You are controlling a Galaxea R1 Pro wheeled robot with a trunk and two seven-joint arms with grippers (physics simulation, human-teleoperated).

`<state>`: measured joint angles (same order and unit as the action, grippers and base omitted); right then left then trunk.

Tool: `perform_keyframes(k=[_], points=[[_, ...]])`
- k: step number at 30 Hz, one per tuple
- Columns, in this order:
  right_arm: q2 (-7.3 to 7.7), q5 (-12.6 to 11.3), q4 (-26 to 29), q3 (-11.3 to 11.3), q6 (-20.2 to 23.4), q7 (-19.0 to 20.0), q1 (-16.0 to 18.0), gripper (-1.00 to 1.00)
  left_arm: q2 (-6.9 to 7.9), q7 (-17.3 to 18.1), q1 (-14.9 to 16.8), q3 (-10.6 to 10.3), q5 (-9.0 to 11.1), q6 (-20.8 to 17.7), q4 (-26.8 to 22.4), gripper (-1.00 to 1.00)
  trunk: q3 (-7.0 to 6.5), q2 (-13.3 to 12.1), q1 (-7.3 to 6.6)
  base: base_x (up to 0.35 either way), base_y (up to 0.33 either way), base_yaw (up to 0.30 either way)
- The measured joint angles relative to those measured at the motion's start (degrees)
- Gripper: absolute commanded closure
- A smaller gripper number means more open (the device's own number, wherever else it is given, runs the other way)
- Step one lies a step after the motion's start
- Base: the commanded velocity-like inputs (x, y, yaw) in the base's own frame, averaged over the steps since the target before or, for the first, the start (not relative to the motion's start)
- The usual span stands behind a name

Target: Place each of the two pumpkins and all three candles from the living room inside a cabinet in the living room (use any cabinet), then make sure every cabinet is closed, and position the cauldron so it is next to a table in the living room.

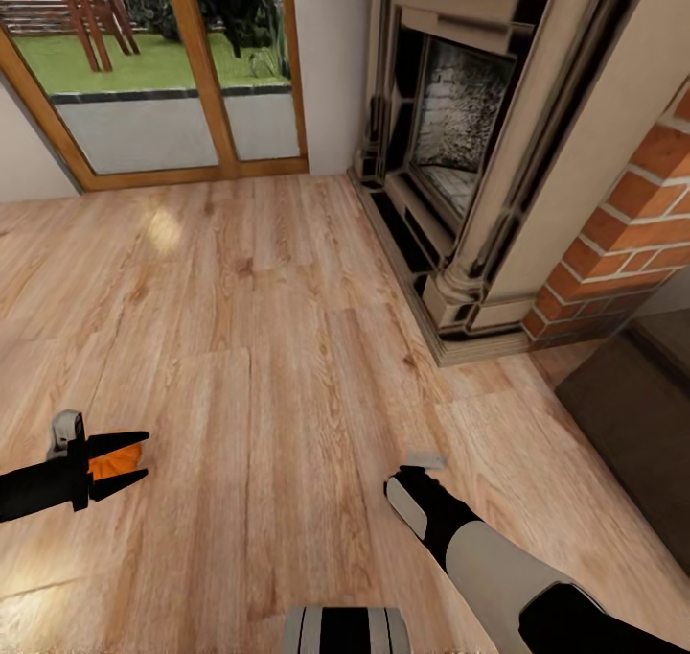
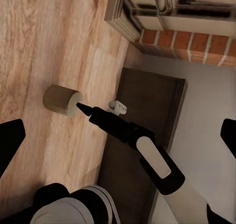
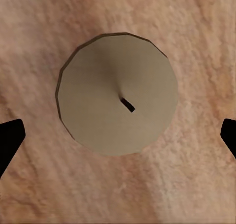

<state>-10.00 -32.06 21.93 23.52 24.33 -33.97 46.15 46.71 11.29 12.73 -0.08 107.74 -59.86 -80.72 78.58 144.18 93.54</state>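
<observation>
My right arm [image 1: 498,563] reaches forward and bends downward, its gripper [image 3: 118,135] pointing straight down at the wood floor [image 1: 249,328] with fingers spread wide and released; a beige candle [image 3: 118,100] stands upright directly beneath it, centred between the fingertips, untouched. My left arm is stretched level, low over the floor, its gripper [image 1: 129,458] open and empty, an orange pumpkin [image 1: 113,462] on the floor beyond it. Beside my right arm lies the dark-brown cabinet [image 2: 142,120].

A round beige wax candle [image 3: 118,100] with a dark wick stands on light grained wooden floor [image 1: 240,328]. An orange pumpkin [image 1: 115,461] sits on the floor beyond open, empty black end effector fingers [image 1: 120,439]. Red brick wall [image 1: 632,242] flanks a cream fireplace surround [image 1: 537,155].
</observation>
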Motion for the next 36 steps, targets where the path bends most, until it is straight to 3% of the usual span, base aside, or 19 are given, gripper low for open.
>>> perform_keyframes(k=[4, 10, 17, 26, 31, 36], points=[[0.00, 0.0, 0.0, 0.1, -2.0, 0.2, 0.0, -1.00, -0.03, 0.1, 0.0, 0.0, 0.0, 0.0, 0.0, -1.00, 0.89, 0.1, 0.10, 0.000, 0.000, 0.000], [0.00, 0.3, 0.0, 0.1, -2.4, 4.0, 0.0, -1.00, -0.06, 0.2, 0.0, 0.0, 0.0, 0.0, 0.0, -1.00, 2.22, 0.1, 0.26, 0.000, 0.000, 0.000], [0.00, 0.3, 0.0, 0.1, -2.4, 4.4, 0.0, -1.00, -0.06, 0.2, 0.0, 0.0, 0.0, 0.0, 0.0, -1.00, 3.77, 0.2, 0.44, 0.000, 0.000, 0.000], [0.00, 0.3, 0.0, 0.0, -2.4, 4.4, 0.0, -1.00, -0.13, 0.2, 0.0, -0.1, 0.0, 0.0, 0.0, -1.00, 3.78, 0.2, 0.43, 0.000, 0.000, 0.000], [0.00, 0.2, -0.1, 0.1, -2.4, 4.4, 0.0, -1.00, -0.15, 0.2, 0.0, -0.1, 0.0, 0.0, 0.0, -1.00, 4.88, 0.3, 0.57, 0.000, 0.000, 0.000], [0.00, 0.2, -0.2, 0.0, -2.4, 4.4, 0.0, -1.00, -0.15, 0.2, 0.0, -0.1, 0.0, 0.0, 0.0, -1.00, 4.88, 0.3, 0.56, 0.000, 0.000, 0.000]])
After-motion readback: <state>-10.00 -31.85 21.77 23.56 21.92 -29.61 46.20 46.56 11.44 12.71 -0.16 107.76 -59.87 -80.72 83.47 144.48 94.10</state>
